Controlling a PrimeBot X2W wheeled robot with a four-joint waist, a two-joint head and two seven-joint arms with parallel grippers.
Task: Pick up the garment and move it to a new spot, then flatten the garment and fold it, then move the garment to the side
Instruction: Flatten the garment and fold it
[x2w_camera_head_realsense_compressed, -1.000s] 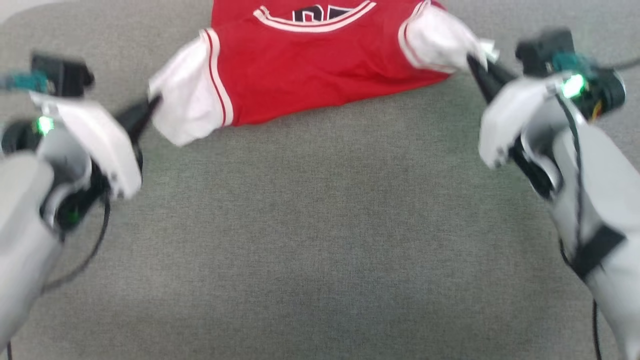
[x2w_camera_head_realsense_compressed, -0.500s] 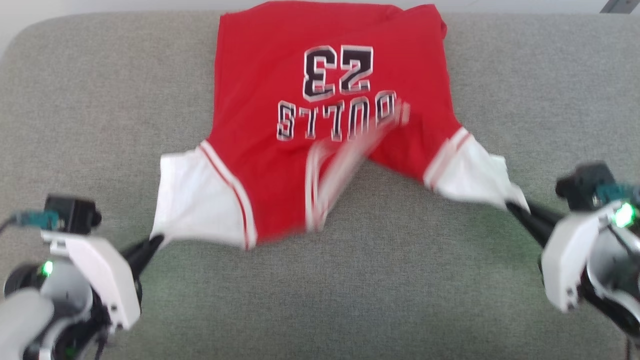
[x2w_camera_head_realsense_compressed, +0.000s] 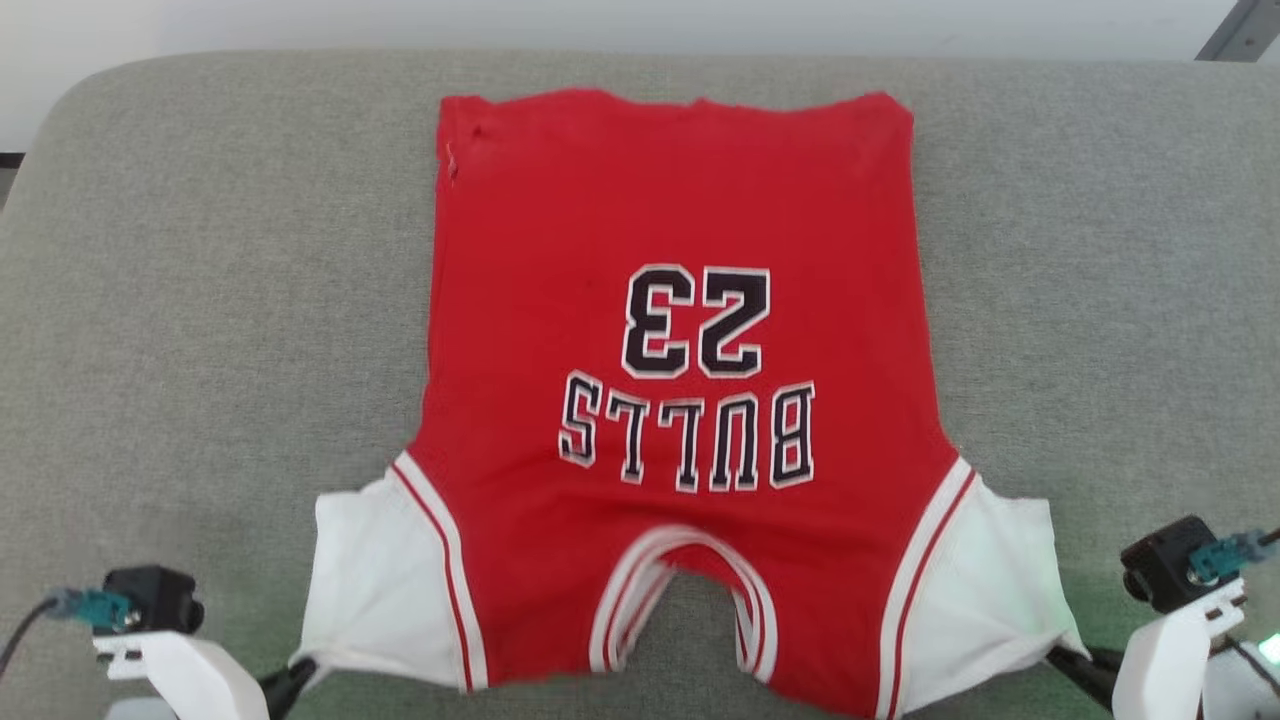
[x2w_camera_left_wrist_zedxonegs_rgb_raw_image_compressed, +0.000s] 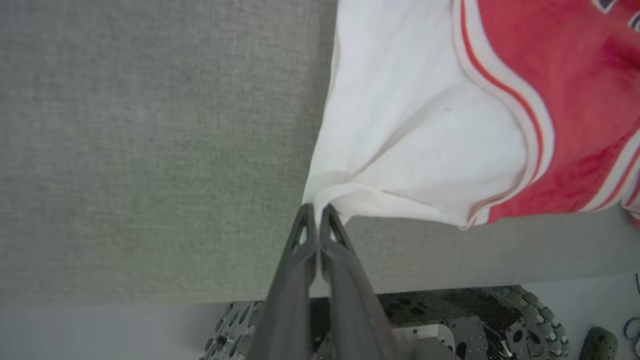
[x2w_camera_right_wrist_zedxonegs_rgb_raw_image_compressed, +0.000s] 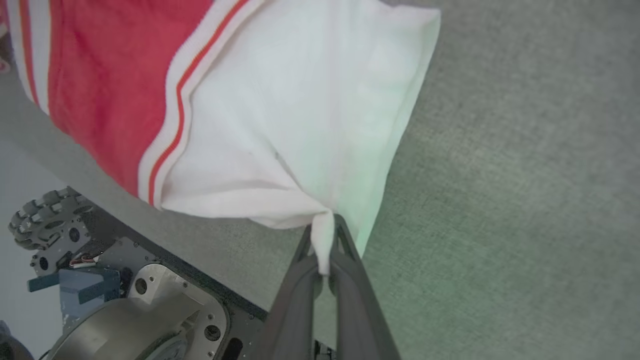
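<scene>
The garment (x2w_camera_head_realsense_compressed: 680, 330), a red jersey with white sleeves and black lettering, lies spread flat on the grey cushion (x2w_camera_head_realsense_compressed: 200, 300), collar toward me. My left gripper (x2w_camera_head_realsense_compressed: 300, 668) is shut on the corner of the left white sleeve (x2w_camera_head_realsense_compressed: 370, 590) at the lower left. In the left wrist view the left gripper (x2w_camera_left_wrist_zedxonegs_rgb_raw_image_compressed: 315, 210) pinches the garment (x2w_camera_left_wrist_zedxonegs_rgb_raw_image_compressed: 415, 145) at that sleeve corner. My right gripper (x2w_camera_head_realsense_compressed: 1062, 656) is shut on the right sleeve (x2w_camera_head_realsense_compressed: 990, 590) at the lower right. The right wrist view shows white cloth of the garment (x2w_camera_right_wrist_zedxonegs_rgb_raw_image_compressed: 290, 125) caught between the shut fingers of the right gripper (x2w_camera_right_wrist_zedxonegs_rgb_raw_image_compressed: 324, 235).
The cushion's near edge (x2w_camera_left_wrist_zedxonegs_rgb_raw_image_compressed: 150, 292) runs just below both grippers. Beyond it sit my wheeled base (x2w_camera_right_wrist_zedxonegs_rgb_raw_image_compressed: 115, 300) and the pale floor (x2w_camera_left_wrist_zedxonegs_rgb_raw_image_compressed: 75, 335). A pale wall (x2w_camera_head_realsense_compressed: 600, 25) lies past the cushion's far edge. Bare cushion flanks the garment on both sides.
Both grippers have pulled the garment toward me by its sleeves, and it now lies spread out flat with the collar settled. The head view has also tilted, showing the whole jersey.
</scene>
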